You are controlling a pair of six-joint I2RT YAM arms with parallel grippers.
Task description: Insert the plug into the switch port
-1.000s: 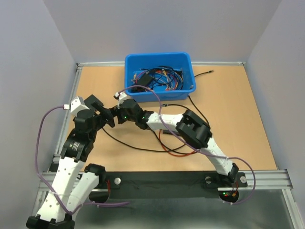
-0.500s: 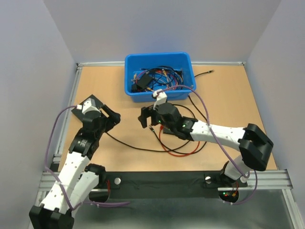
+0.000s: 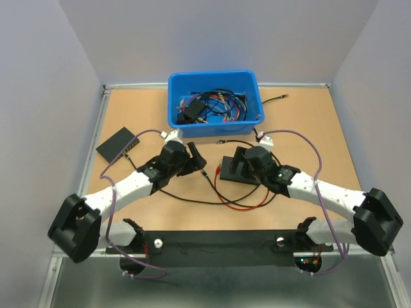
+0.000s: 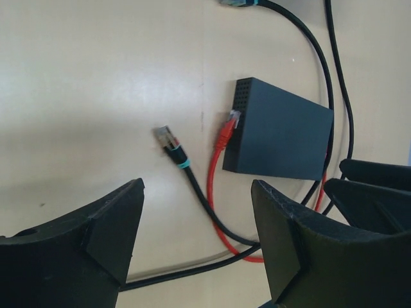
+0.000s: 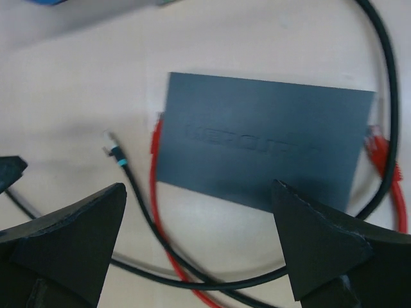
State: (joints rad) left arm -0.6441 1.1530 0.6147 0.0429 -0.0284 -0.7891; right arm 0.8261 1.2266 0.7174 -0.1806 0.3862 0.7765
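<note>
A thin red cable (image 3: pixel 247 204) loops across the table's middle. Its plug (image 4: pixel 227 131), red-booted, lies with its tip against the vented side of a flat dark switch (image 4: pixel 279 133); I cannot tell if it is seated. In the right wrist view the same plug (image 5: pixel 155 137) sits left of the switch (image 5: pixel 263 147), and another red-booted end (image 5: pixel 379 151) lies at its right. My left gripper (image 4: pixel 196 221) hangs open just left of the plug (image 3: pixel 218 170), holding nothing. My right gripper (image 5: pixel 199 240) is open above the switch (image 3: pixel 230 174).
A black cable's plug with a teal band (image 4: pixel 169 140) lies beside the red one, and black cables (image 3: pixel 186 197) cross the red loop. A blue bin (image 3: pixel 215 82) of tangled cables stands behind. A second dark box with a row of ports (image 3: pixel 117 142) sits at the left.
The left arm swung down from the left side to the middle, uncovering the left box, and its jaws narrowed slightly. The right gripper travelled rightward to above the central switch.
</note>
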